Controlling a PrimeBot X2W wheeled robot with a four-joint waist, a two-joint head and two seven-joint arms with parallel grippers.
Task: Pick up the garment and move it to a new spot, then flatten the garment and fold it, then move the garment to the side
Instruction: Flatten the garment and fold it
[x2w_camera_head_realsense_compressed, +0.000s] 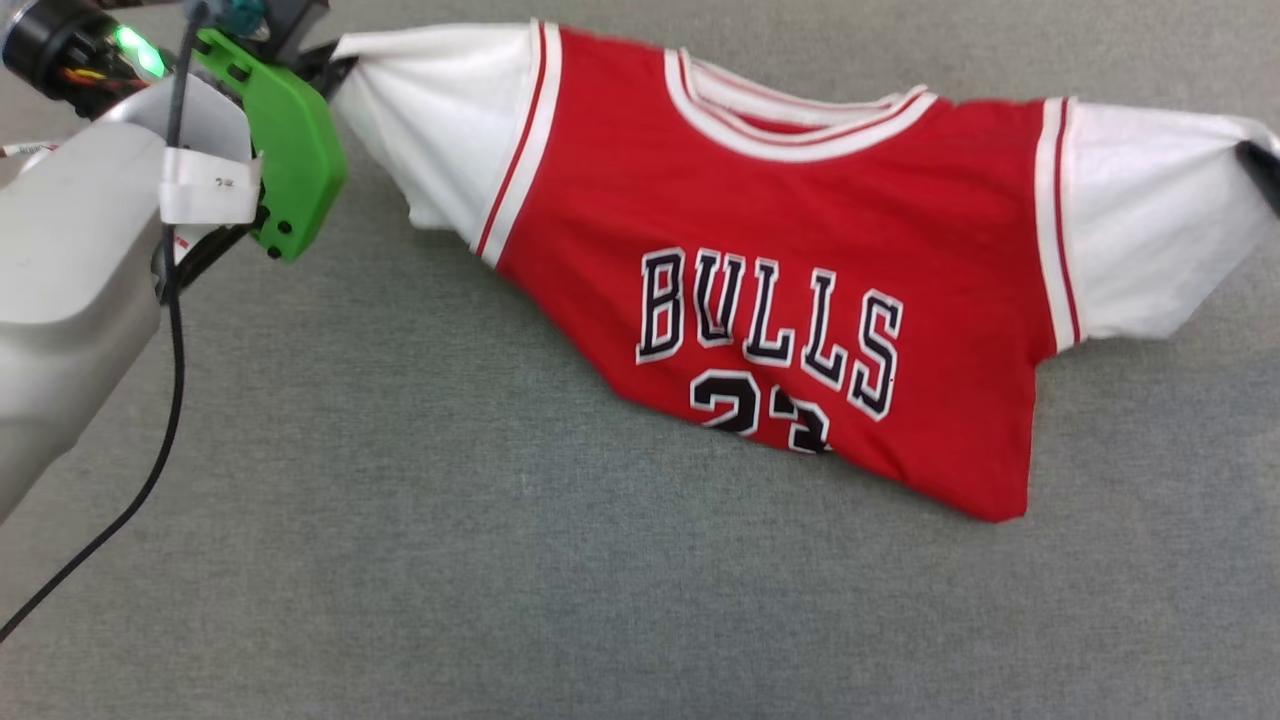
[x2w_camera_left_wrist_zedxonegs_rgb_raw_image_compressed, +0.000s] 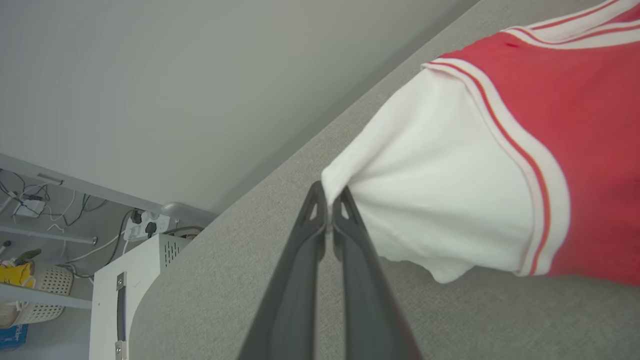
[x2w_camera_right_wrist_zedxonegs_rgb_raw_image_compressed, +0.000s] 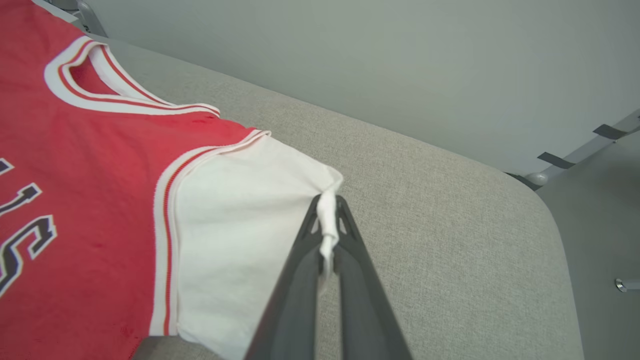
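The garment (x2w_camera_head_realsense_compressed: 800, 230), a red jersey with white sleeves and black BULLS lettering, is stretched front-up over the grey table, its lower part crumpled so the number is half hidden. My left gripper (x2w_camera_left_wrist_zedxonegs_rgb_raw_image_compressed: 329, 192) is shut on the tip of one white sleeve (x2w_camera_left_wrist_zedxonegs_rgb_raw_image_compressed: 430, 190); in the head view that arm's green mount (x2w_camera_head_realsense_compressed: 290, 140) sits at the sleeve's far-left end. My right gripper (x2w_camera_right_wrist_zedxonegs_rgb_raw_image_compressed: 327, 202) is shut on the other sleeve's edge (x2w_camera_right_wrist_zedxonegs_rgb_raw_image_compressed: 250, 225), with a strip of white cloth pinched between its fingers. In the head view its dark tip (x2w_camera_head_realsense_compressed: 1262, 170) shows at the right border.
The grey fabric table (x2w_camera_head_realsense_compressed: 500, 560) fills the foreground. Its far edge meets a pale wall (x2w_camera_right_wrist_zedxonegs_rgb_raw_image_compressed: 400, 60). Beyond the left corner stand a white cabinet (x2w_camera_left_wrist_zedxonegs_rgb_raw_image_compressed: 130, 285), a shelf with a basket (x2w_camera_left_wrist_zedxonegs_rgb_raw_image_compressed: 42, 295) and wall sockets. A black cable (x2w_camera_head_realsense_compressed: 150, 470) hangs from my left arm.
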